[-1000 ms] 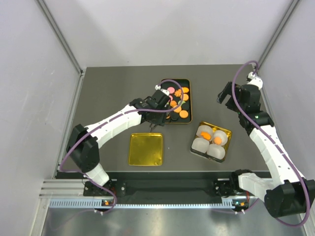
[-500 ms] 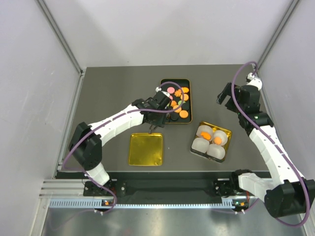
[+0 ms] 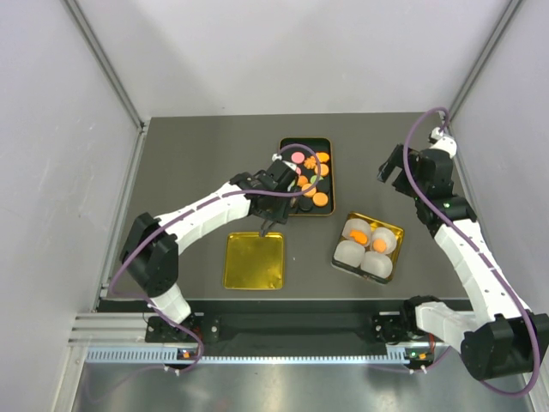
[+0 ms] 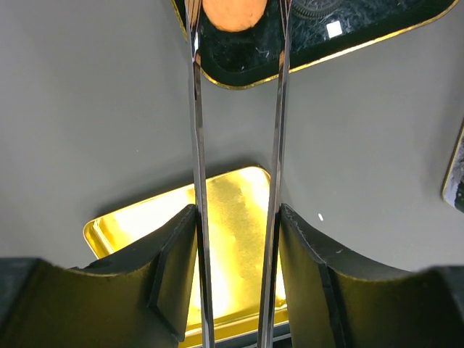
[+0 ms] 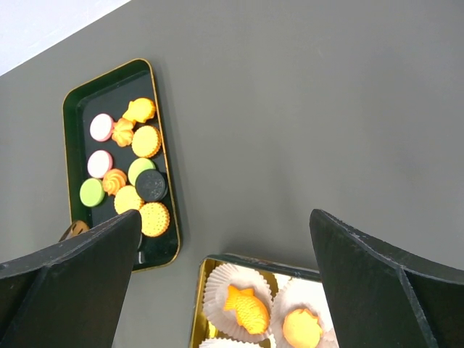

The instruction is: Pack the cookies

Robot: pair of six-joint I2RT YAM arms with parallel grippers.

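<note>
Above tray (image 4: 233, 85): left hand (image 4: 236, 20) (empty).

My fingers (image 5: 69, 279) stand apart with nothing between them. The tray (image 5: 109, 87) holds orange, pink, green and black cookies (image 5: 146, 141). Just below the tray's right corner, a gold box (image 5: 197, 312) holds paper cups (image 5: 221, 279) of orange pastries (image 5: 246, 308).

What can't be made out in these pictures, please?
- Left wrist view: orange cookie cut by the top edge.
- Top view: left arm covers part of the black tray.
- Right wrist view: gold box cut by the bottom edge.
</note>
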